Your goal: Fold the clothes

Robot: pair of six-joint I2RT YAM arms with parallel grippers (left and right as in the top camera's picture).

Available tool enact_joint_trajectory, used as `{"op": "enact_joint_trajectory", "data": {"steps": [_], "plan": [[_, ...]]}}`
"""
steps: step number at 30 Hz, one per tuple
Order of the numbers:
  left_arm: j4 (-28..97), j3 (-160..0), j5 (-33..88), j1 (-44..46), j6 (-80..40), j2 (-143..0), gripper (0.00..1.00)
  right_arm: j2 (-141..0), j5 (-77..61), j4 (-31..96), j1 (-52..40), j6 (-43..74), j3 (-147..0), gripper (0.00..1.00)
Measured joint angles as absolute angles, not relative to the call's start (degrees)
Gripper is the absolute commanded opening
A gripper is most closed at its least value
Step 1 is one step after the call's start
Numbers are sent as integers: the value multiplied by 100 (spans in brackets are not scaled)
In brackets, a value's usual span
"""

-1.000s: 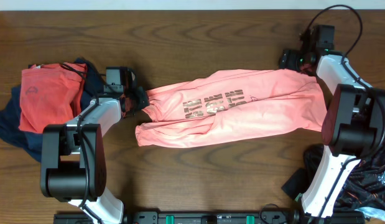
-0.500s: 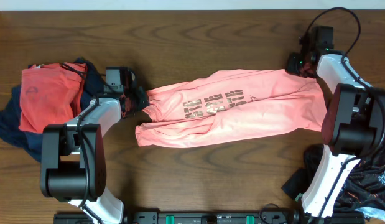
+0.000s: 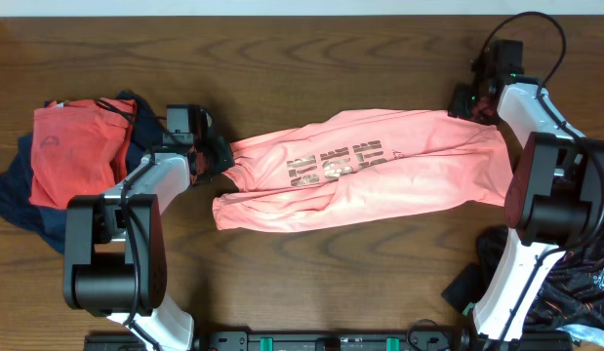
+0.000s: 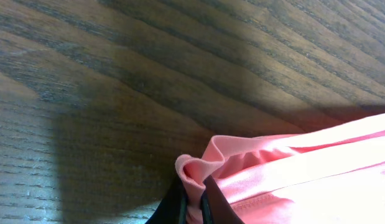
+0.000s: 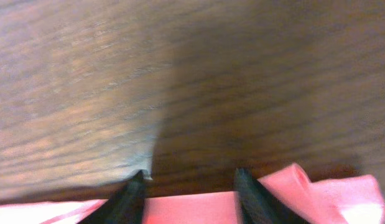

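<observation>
T-shirt [image 3: 360,180] laid lengthwise, likely for pulling flat: left gripper [image 4: 192,196] pinches bunched edge; right gripper [image 5: 189,177] gapes, empty, at opposite edge.

A dark wood-grain table [image 3: 311,49] fills the view under soft light.

1. We see the T-shirt [image 3: 365,166] stretched across mid-table
2. Its left end meets the left gripper [image 3: 219,156], its far right end the right gripper [image 3: 464,100]
3. A garment heap [image 3: 72,151] lies by the left edge
4. Another garment [image 3: 575,283] lies at the near right corner
</observation>
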State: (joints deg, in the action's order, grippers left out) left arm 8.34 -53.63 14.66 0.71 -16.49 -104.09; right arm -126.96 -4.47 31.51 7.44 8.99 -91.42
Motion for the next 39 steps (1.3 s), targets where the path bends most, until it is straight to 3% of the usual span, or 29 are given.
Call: {"op": "enact_joint_trajectory", "data": {"steps": [8, 19, 26, 34, 37, 39], "plan": [[836, -5363, 1466, 71, -1649, -10407, 6, -12615, -130, 3083, 814, 897, -9133, 59], [838, -5363, 1466, 71, -1649, -10407, 6, -12617, 322, 3055, 812, 902, -9133, 73], [838, -5363, 1466, 71, -1649, -10407, 6, -12617, 517, 3059, 812, 897, -9133, 64], [840, -5363, 1466, 71, -1649, -10405, 6, -12617, 384, 3041, 812, 897, -9113, 63], [840, -5363, 1466, 71, -1649, -10405, 6, -12617, 362, 2954, 812, 893, -9037, 59], [843, -5363, 1466, 71, -1649, -10405, 6, -12617, 349, 2910, 812, 895, -8971, 50]]}}
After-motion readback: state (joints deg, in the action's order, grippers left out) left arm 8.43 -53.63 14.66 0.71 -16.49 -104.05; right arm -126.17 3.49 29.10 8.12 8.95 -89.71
